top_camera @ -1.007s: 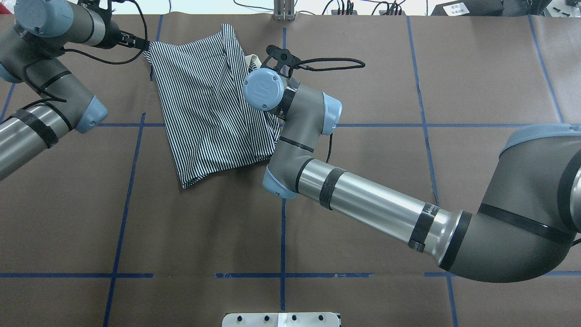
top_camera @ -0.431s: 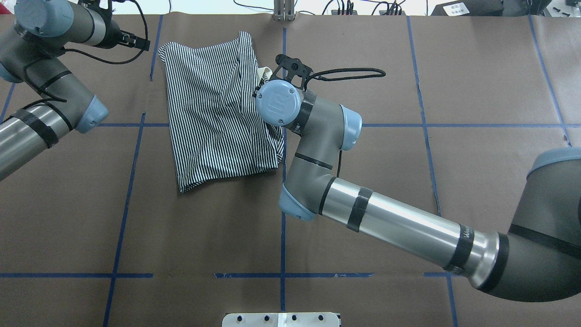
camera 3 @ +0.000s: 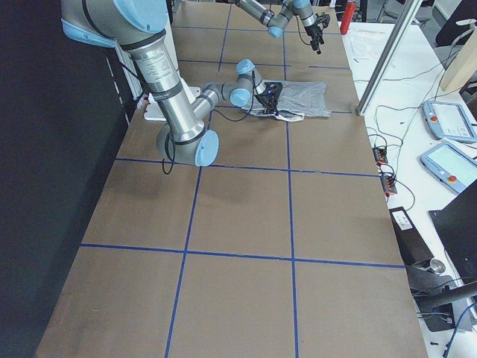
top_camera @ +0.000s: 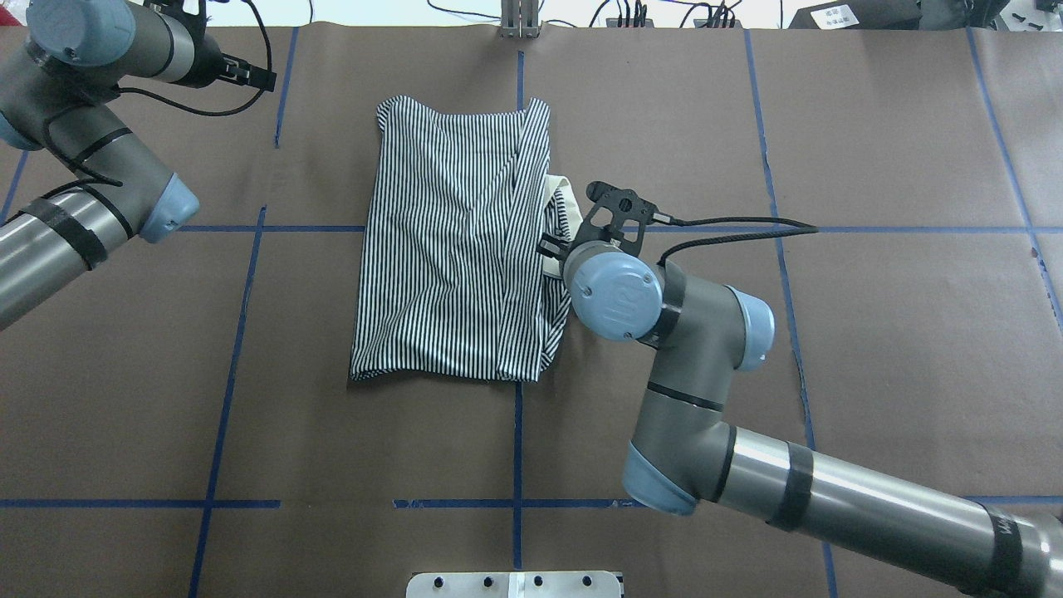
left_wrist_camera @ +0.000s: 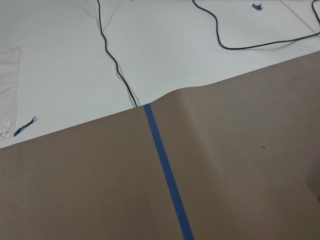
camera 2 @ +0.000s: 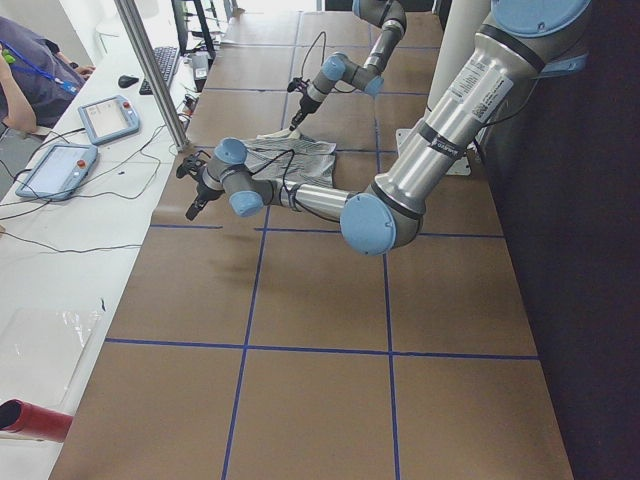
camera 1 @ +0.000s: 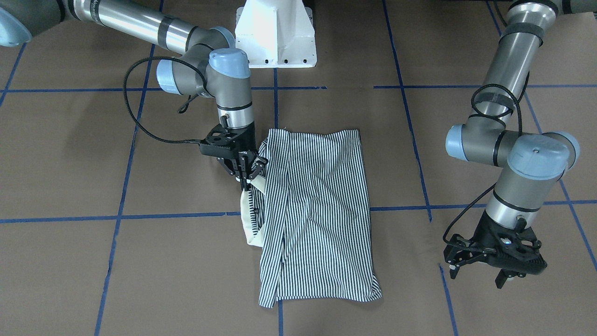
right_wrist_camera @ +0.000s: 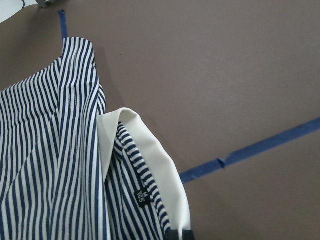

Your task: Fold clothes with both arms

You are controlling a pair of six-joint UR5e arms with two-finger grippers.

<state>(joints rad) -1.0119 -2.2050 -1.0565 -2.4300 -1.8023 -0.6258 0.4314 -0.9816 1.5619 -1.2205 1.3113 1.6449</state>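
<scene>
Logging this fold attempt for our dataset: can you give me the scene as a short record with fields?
garment: polo shirt, folded into a narrow rectangle, lying on the table
detail: cream collar pokes out at the edge nearest the right arm
right end effector: shut on the cream collar's edge
left end effector: open, empty, clear of the shirt

Blue tape lines (top_camera: 913, 228) grid the brown table cover (top_camera: 872, 374).

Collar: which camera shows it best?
Right wrist view: the cream collar lies close up, folded open, its inner neck label visible. Front-facing shows it small, below the right pincer; overhead shows only a sliver beside the right wrist; the side views are too distant.
</scene>
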